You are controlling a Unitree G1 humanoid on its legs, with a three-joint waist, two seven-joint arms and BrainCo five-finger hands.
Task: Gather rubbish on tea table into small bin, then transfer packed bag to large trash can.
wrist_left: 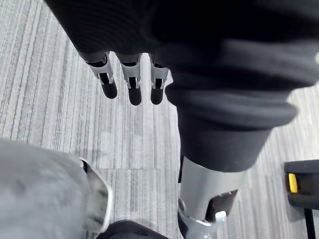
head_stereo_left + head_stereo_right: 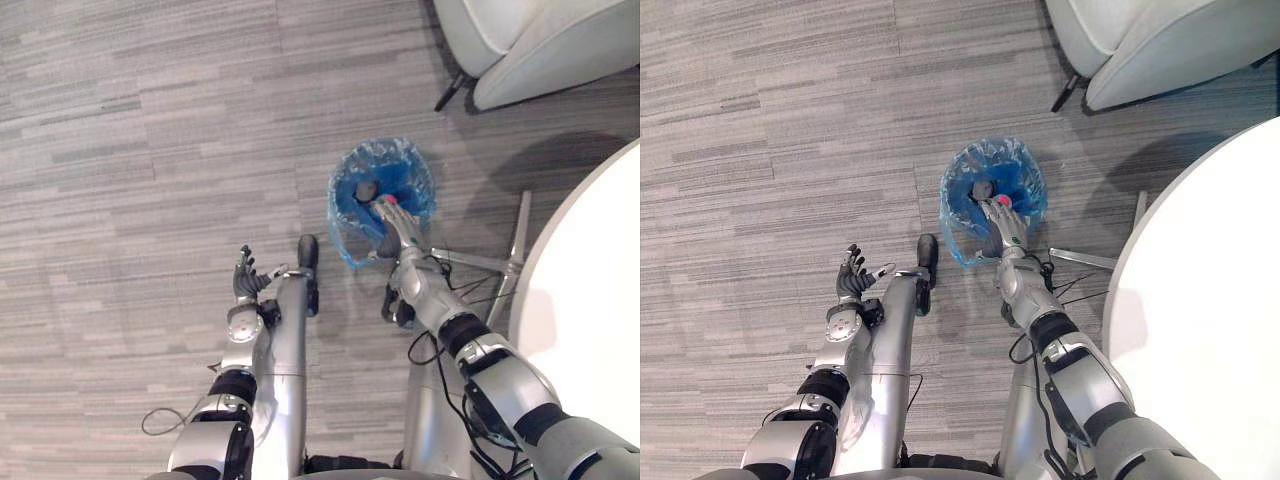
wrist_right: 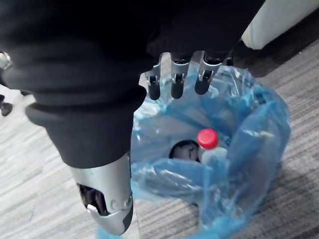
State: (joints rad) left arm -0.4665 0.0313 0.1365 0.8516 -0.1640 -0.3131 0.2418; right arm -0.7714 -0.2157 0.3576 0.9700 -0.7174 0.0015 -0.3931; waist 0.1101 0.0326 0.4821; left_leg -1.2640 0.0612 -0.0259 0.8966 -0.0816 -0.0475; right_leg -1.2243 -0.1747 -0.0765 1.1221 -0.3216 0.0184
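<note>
The small bin, lined with a blue plastic bag point(image 2: 400, 175), stands on the carpet by the table's foot. Inside lie a clear bottle with a red cap point(image 3: 208, 139) and a dark round item point(image 3: 184, 149). My right hand point(image 2: 393, 228) hovers over the bag's near rim, its fingers point(image 3: 177, 82) straight above the opening and its thumb point(image 3: 107, 199) apart, holding nothing. Over bare carpet my left hand point(image 2: 245, 275) hangs low, well to the left of the bin, with its fingers point(image 1: 132, 84) relaxed and nothing in them.
A white round table point(image 2: 590, 300) takes up the right side, with its metal leg point(image 2: 515, 240) on the floor just right of the bin. A light armchair point(image 2: 530, 40) stands at the back right. Grey striped carpet point(image 2: 150, 130) spreads to the left.
</note>
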